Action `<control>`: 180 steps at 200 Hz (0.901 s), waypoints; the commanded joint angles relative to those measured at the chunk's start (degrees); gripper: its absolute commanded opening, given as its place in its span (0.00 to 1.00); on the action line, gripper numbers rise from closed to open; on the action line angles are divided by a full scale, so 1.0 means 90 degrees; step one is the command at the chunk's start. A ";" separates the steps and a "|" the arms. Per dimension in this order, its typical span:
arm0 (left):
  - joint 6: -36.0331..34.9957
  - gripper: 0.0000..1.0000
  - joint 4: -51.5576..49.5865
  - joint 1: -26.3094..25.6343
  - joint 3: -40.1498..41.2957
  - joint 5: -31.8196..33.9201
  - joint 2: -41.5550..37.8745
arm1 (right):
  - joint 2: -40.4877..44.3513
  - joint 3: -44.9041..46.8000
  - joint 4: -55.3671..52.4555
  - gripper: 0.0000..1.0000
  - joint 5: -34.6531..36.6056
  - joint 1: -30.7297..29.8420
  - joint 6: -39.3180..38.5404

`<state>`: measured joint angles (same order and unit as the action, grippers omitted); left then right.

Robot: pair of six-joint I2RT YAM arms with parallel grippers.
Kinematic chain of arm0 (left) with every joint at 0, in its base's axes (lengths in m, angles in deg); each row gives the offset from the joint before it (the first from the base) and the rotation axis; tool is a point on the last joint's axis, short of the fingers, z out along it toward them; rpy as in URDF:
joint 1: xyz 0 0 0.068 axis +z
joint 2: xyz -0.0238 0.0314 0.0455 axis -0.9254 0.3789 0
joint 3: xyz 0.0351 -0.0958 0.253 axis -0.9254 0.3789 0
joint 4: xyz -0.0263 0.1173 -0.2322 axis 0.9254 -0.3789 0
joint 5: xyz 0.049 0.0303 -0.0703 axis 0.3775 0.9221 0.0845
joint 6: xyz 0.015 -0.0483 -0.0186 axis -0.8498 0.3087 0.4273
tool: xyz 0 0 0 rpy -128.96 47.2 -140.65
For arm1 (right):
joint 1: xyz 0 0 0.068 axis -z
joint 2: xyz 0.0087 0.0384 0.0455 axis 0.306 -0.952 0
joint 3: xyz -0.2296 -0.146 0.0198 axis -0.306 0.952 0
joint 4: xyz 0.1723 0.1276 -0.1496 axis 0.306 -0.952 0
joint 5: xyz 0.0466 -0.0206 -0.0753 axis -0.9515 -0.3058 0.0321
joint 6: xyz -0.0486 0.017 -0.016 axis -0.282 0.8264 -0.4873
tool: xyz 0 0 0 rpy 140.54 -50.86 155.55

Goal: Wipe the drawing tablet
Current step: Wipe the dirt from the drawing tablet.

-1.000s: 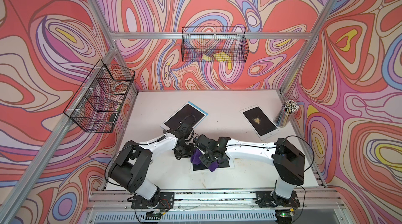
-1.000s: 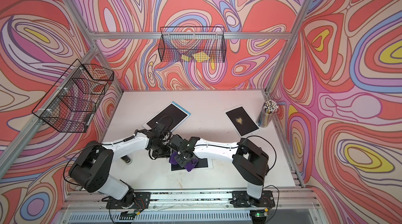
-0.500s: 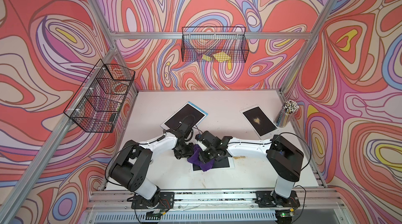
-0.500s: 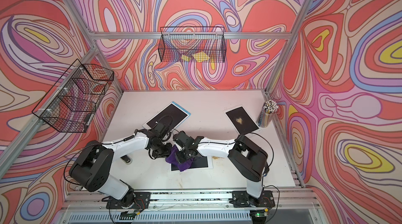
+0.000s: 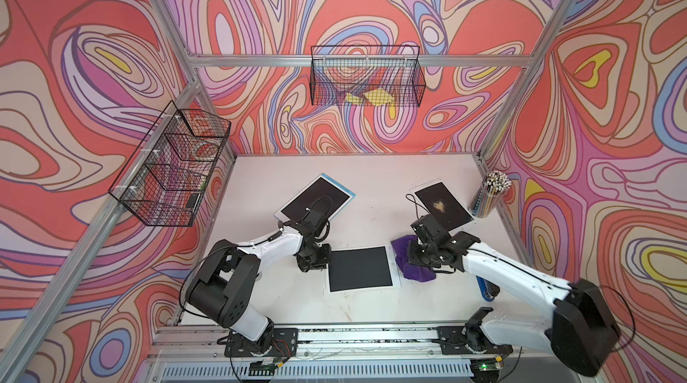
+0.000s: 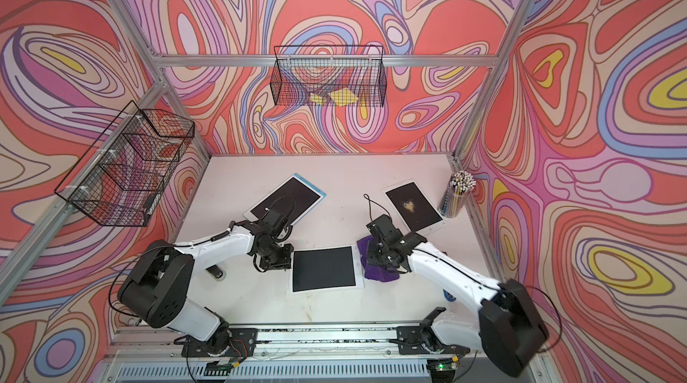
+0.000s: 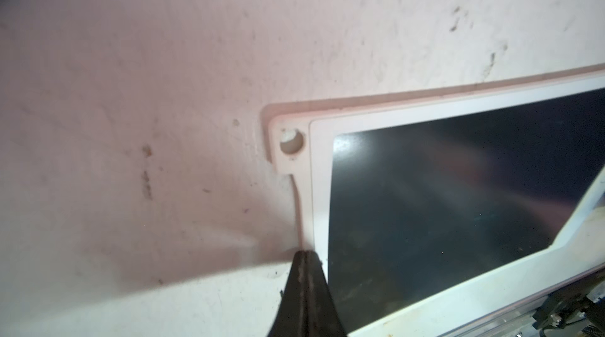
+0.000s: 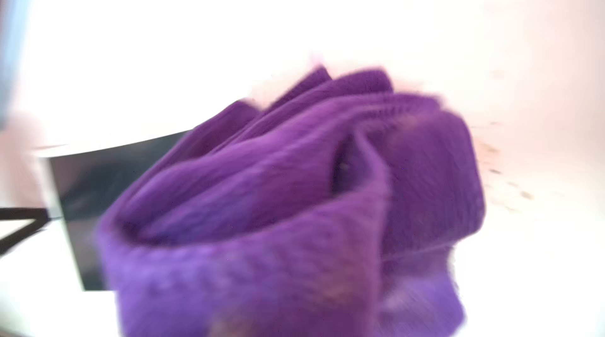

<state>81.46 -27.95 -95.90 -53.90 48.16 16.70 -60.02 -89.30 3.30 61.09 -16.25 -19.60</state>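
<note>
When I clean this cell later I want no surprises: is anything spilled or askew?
Yes. Yellowish crumbs lie spilled mid-screen on the far right tablet. It and the far left tablet lie skewed to the edges of the table. The near tablet looks clean.

You had bare table (image 5: 364,310) free before the centre tablet (image 5: 360,269), but the left gripper (image 7: 305,256) sat against its left edge and the purple cloth (image 5: 418,274) crowded its right.
</note>
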 commanded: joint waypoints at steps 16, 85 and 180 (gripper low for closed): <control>-0.0068 0.00 0.0459 -0.0029 0.0339 0.0451 0.0469 | 0.0026 -0.0676 0.0438 0.00 -0.0945 -0.0335 -0.0606; -0.0033 0.00 0.0444 -0.0031 0.0367 0.0480 0.0423 | -0.2484 -0.1232 0.2445 0.00 -0.2778 -0.1727 -0.0200; -0.0001 0.00 0.0507 -0.0024 0.0386 0.0417 0.0472 | -0.4738 -0.0295 0.3403 0.00 -0.2980 -0.1489 0.1051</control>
<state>81.48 -27.79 -95.90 -53.81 48.09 16.61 -99.84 -99.09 36.19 29.44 -33.49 -13.85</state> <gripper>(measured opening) 0.046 0.115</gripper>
